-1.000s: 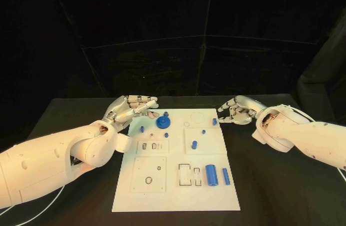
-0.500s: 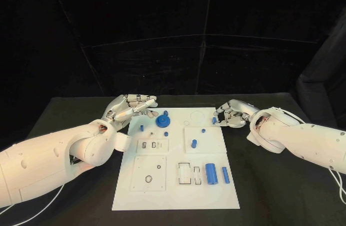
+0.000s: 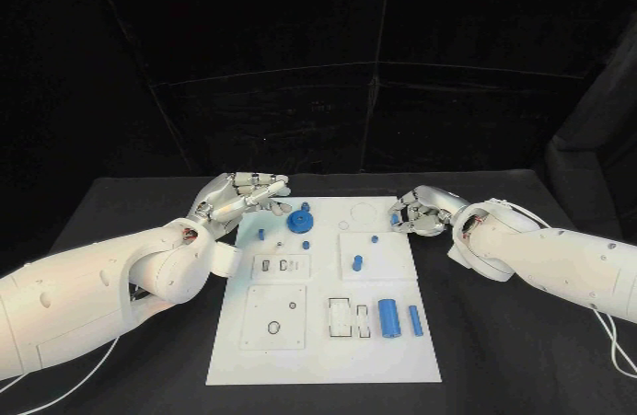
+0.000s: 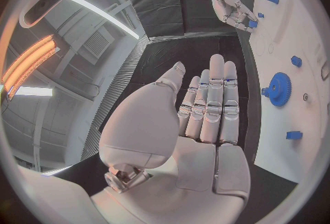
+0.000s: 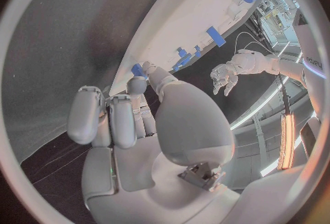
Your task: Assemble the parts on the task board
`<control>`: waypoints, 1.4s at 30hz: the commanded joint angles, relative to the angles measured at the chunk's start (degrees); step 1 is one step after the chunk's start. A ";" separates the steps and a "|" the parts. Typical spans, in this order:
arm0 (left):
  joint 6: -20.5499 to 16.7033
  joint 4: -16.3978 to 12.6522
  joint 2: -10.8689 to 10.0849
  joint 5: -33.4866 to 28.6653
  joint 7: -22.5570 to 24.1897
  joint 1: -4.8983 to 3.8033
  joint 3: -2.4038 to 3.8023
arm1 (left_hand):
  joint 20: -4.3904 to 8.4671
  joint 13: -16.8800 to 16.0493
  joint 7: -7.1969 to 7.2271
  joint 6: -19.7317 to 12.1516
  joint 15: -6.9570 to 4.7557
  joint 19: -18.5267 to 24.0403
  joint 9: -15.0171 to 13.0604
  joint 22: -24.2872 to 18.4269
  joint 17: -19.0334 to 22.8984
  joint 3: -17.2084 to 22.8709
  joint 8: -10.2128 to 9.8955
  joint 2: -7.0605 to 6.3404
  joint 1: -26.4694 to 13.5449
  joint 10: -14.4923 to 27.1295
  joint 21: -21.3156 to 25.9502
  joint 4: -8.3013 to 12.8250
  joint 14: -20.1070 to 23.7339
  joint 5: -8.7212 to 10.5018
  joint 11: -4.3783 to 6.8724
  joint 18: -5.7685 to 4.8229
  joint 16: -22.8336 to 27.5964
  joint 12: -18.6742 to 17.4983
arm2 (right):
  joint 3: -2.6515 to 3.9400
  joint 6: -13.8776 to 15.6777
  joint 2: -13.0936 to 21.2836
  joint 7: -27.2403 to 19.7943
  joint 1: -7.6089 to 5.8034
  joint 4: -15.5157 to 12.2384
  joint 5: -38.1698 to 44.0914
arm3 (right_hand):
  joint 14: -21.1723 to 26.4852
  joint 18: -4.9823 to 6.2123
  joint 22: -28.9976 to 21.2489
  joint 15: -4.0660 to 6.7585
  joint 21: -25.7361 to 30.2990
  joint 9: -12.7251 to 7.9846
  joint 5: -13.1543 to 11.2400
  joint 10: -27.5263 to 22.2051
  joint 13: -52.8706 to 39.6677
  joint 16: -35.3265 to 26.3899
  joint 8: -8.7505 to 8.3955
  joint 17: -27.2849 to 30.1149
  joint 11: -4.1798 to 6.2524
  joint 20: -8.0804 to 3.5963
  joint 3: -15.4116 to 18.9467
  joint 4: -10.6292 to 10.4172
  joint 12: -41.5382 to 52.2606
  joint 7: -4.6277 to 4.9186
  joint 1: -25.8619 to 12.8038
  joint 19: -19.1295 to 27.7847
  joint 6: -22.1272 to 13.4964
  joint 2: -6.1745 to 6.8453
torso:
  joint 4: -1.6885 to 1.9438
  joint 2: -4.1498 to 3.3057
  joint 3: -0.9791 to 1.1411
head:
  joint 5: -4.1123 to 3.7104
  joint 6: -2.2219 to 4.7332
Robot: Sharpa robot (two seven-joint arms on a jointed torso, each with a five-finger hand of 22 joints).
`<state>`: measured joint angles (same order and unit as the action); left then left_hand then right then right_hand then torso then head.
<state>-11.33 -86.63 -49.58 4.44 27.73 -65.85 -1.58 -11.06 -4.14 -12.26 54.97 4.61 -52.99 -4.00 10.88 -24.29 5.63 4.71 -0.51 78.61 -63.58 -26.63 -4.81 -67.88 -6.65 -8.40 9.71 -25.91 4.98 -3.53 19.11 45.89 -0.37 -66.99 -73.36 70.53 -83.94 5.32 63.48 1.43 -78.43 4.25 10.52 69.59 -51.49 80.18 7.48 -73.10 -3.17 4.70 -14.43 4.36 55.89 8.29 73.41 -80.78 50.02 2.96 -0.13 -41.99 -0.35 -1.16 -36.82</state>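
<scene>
The white task board (image 3: pixel 318 360) lies mid-table with several blue parts on it: a gear (image 3: pixel 300 222), short pegs (image 3: pixel 356 265) and two cylinders (image 3: pixel 389 319) near the front right. My right hand (image 3: pixel 425 211) hovers at the board's far right edge, its curled fingertips at a small blue peg (image 3: pixel 394 220); the right wrist view shows that peg (image 5: pixel 137 69) right beside the thumb tip, and the grip is unclear. My left hand (image 3: pixel 246 197) floats off the far left corner, fingers (image 4: pixel 219 97) straight and holding nothing, short of the gear (image 4: pixel 279 89).
Bare black table surrounds the board on all sides. Rectangular slots (image 3: pixel 348 319) and a small dark ring (image 3: pixel 273 328) sit on the board's near half. White cables trail by each arm at the table's sides.
My right hand has slid left along the board's far edge until its fingertips reach the small blue peg. The left hand has stayed put.
</scene>
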 commanded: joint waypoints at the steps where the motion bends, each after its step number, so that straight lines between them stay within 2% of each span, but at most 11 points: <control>1: 0.92 0.00 0.02 -0.01 -0.60 -0.04 0.01 | 0.08 -0.08 -0.20 0.12 -0.13 0.40 -0.06 -0.09 -0.07 -0.07 -0.38 0.40 0.07 0.18 0.29 0.35 0.34 0.13 -0.09 0.71 0.27 -0.19 | 0.01 -0.50 -0.30 -0.04 0.02 0.40 0.45 | -2.75 -0.59 0.08 0.14 -0.01 0.16 -0.74 0.28 -0.12 0.03 0.55 -0.11 0.18 -0.37 -0.60 0.04 0.25 0.11 0.10 0.03 1.13 -0.86 | 0.06 -0.02 -0.02 | 0.03 -0.10; 6: 0.95 0.03 -0.01 -0.01 -0.62 -0.04 0.01 | 0.08 -0.08 -0.20 0.12 -0.13 0.40 -0.06 -0.09 -0.07 -0.07 -0.38 0.40 0.07 0.18 0.29 0.35 0.34 0.13 -0.09 0.71 0.27 -0.19 | 0.01 -0.49 -0.63 0.07 0.09 0.78 0.46 | -2.80 -0.61 0.32 0.15 -0.11 0.48 -3.64 0.47 -0.43 0.09 1.95 -0.32 0.28 -0.34 -1.98 0.04 0.63 0.02 -0.03 -0.05 4.70 -2.25 | -0.01 0.02 -0.04 | 0.02 -0.19; 12: 1.02 0.05 -0.03 -0.01 -0.66 -0.04 0.01 | 0.08 -0.08 -0.20 0.12 -0.13 0.40 -0.06 -0.09 -0.07 -0.07 -0.38 0.40 0.07 0.18 0.29 0.35 0.34 0.13 -0.09 0.71 0.27 -0.19 | 0.02 -0.30 -0.77 0.09 0.12 0.99 0.46 | -2.85 -0.65 0.61 0.53 -0.24 0.47 -6.07 0.64 -0.71 0.18 2.48 -0.56 0.73 -0.62 -3.55 0.17 0.93 -0.61 -0.12 -0.15 6.90 -3.31 | -0.04 0.01 -0.02 | -0.01 -0.22; 20: 1.11 0.04 -0.08 -0.01 -0.74 -0.04 0.01 | 0.08 -0.08 -0.20 0.12 -0.13 0.40 -0.06 -0.09 -0.07 -0.07 -0.38 0.40 0.07 0.18 0.29 0.35 0.34 0.13 -0.09 0.71 0.27 -0.19 | 0.02 1.56 -0.77 -0.04 0.13 1.05 0.39 | -2.92 -0.70 0.88 0.71 -0.36 0.31 -6.79 0.72 -0.86 0.32 2.44 -0.87 0.95 -0.81 -4.92 0.59 1.07 -0.85 0.11 -0.26 7.64 -3.94 | 0.03 0.04 0.02 | -0.02 -0.25; 23: 1.12 0.04 -0.14 -0.01 -0.74 -0.04 0.01 | 0.08 -0.08 -0.20 0.12 -0.13 0.40 -0.06 -0.09 -0.07 -0.07 -0.38 0.40 0.07 0.18 0.29 0.35 0.34 0.13 -0.09 0.71 0.27 -0.19 | 0.03 2.77 -0.59 0.02 0.12 0.27 -0.25 | -2.95 -0.72 1.01 0.76 -0.42 0.26 -6.97 0.77 -0.93 0.36 2.43 -0.96 0.99 -0.86 -5.43 0.69 1.13 -0.90 0.14 -0.31 7.84 -4.21 | -0.09 0.03 0.05 | 0.28 -0.23; 26: 1.12 0.05 -0.20 -0.01 -0.77 -0.04 0.00 | 0.08 -0.08 -0.20 0.12 -0.13 0.40 -0.06 -0.09 -0.07 -0.07 -0.38 0.40 0.07 0.18 0.29 0.35 0.34 0.13 -0.09 0.71 0.27 -0.19 | 0.05 3.61 -0.03 0.53 0.09 -1.47 -0.55 | -2.98 -0.74 1.09 0.77 -0.46 0.21 -6.98 0.76 -0.89 0.44 2.36 -1.10 0.99 -0.89 -5.68 0.70 1.09 -0.89 0.08 -0.34 7.83 -4.33 | -0.21 0.17 0.03 | 0.33 -0.27; 28: 1.08 0.05 -0.24 -0.01 -0.78 -0.04 0.00 | 0.08 -0.08 -0.20 0.12 -0.13 0.40 -0.06 -0.09 -0.07 -0.07 -0.38 0.40 0.07 0.18 0.29 0.35 0.34 0.13 -0.09 0.71 0.27 -0.19 | 0.08 3.96 0.51 1.15 0.04 -3.11 -0.66 | -2.98 -0.74 1.09 0.75 -0.47 0.09 -6.94 0.64 -0.70 0.43 2.11 -1.10 0.93 -0.90 -5.89 0.69 0.90 -0.79 -0.13 -0.35 7.58 -4.30 | -0.09 0.22 -0.11 | 0.07 -0.12; 34: 1.02 -0.04 -0.40 -0.01 -0.81 -0.04 0.00 | 0.05 -0.08 -0.23 0.12 -0.10 0.48 -0.07 -0.13 -0.19 0.00 -0.44 0.44 0.12 0.19 0.32 0.44 0.41 0.14 -0.11 0.71 0.44 -0.26 | 0.12 4.14 1.15 2.23 -1.11 -8.42 -0.33 | -2.99 -0.74 1.06 0.67 -0.46 -0.13 -6.28 0.52 -0.56 0.46 1.65 -1.21 0.81 -0.86 -6.59 0.76 0.72 -0.63 -0.55 -0.35 7.27 -4.15 | -0.12 0.56 -0.33 | 0.53 -0.37; 38: 0.95 -0.19 -0.62 -0.01 -0.82 -0.05 0.00 | 0.05 -0.08 -0.23 0.12 -0.10 0.48 -0.07 -0.13 -0.19 0.01 -0.44 0.44 0.13 0.20 0.32 0.45 0.41 0.14 -0.11 0.71 0.45 -0.27 | 0.13 4.03 0.12 3.55 -2.27 -11.21 0.60 | -3.00 -0.74 1.04 0.64 -0.45 -0.18 -6.16 0.51 -0.53 0.48 1.54 -1.24 0.76 -0.84 -6.68 0.72 0.70 -0.57 -0.77 -0.35 7.22 -4.03 | -0.21 0.79 -0.48 | 0.87 -0.40; 42: 0.83 -0.34 -0.79 -0.01 -0.75 -0.06 0.01 | 0.05 -0.08 -0.23 0.12 -0.10 0.48 -0.07 -0.13 -0.19 0.01 -0.44 0.44 0.13 0.20 0.32 0.45 0.41 0.14 -0.11 0.71 0.45 -0.27 | 0.15 3.77 -1.98 5.74 -3.06 -13.07 1.67 | -3.00 -0.74 1.05 0.60 -0.45 -0.22 -6.05 0.55 -0.55 0.47 1.43 -1.24 0.73 -0.81 -6.82 0.63 0.71 -0.53 -1.01 -0.35 7.16 -3.98 | -0.14 0.93 -0.58 | 1.23 -0.64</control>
<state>-11.11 -86.78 -50.30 4.43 27.62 -65.84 -1.59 -11.06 -4.14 -12.26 54.96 4.61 -52.99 -4.00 10.84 -24.43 5.63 4.45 -0.51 78.61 -63.57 -26.63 -4.81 -67.88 -6.65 -8.40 9.72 -25.68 4.98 -3.41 22.23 44.35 2.75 -69.86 -85.90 70.85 -83.94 5.32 64.51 1.86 -78.66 4.04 4.14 70.32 -52.13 80.41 9.07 -74.25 -2.45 4.28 -20.86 4.90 56.79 7.42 73.07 -81.19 57.23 -1.02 -0.29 -41.23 -0.81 -0.13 -37.34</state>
